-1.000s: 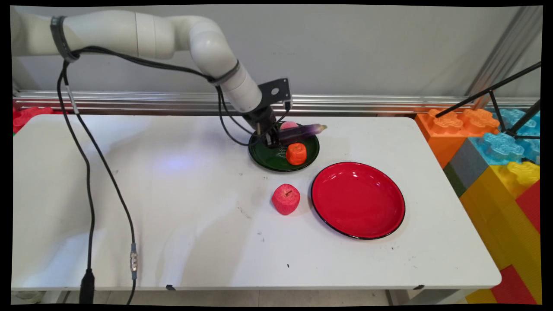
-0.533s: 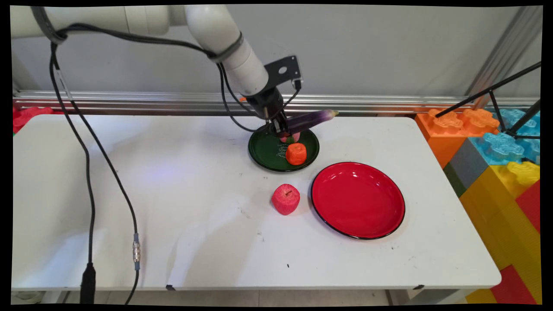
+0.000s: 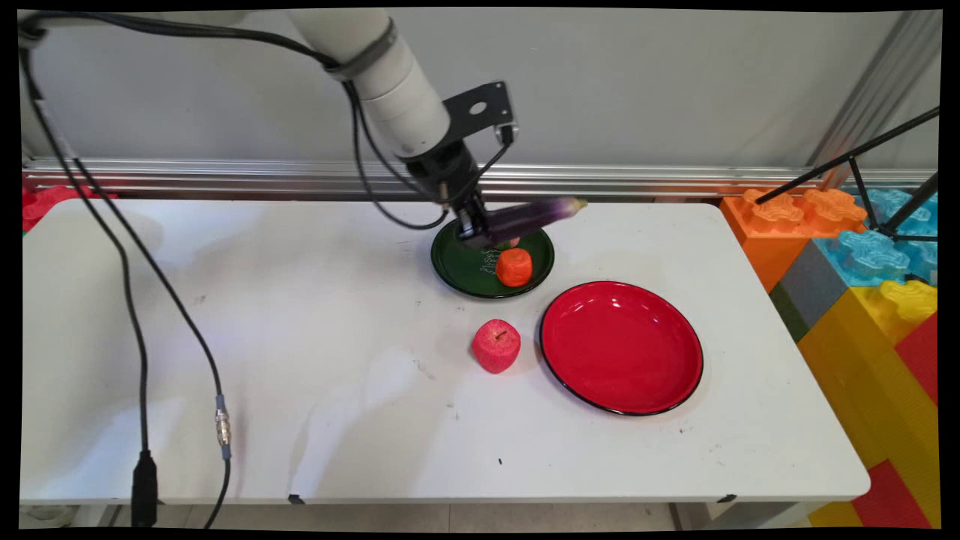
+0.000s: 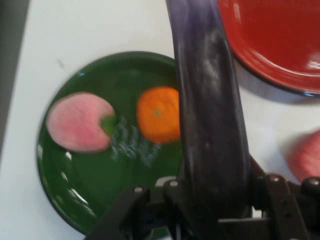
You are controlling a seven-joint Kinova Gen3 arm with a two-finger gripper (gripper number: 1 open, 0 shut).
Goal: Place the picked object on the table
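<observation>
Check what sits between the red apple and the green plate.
Nothing: in the main view, only bare white table separates the red apple from the green plate.

Purple eggplant (image 3: 534,214), long and glossy, clamped near one end, lifted above green plate (image 3: 457,270)

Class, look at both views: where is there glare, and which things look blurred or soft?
Main view: white glints of glare on the red plate near its far rim; objects sharp. Hand view: glare streaks on the green plate and on the red plate's edge; the eggplant held in the gripper looks smeared, and the pink fruit and orange fruit are soft-edged.
</observation>
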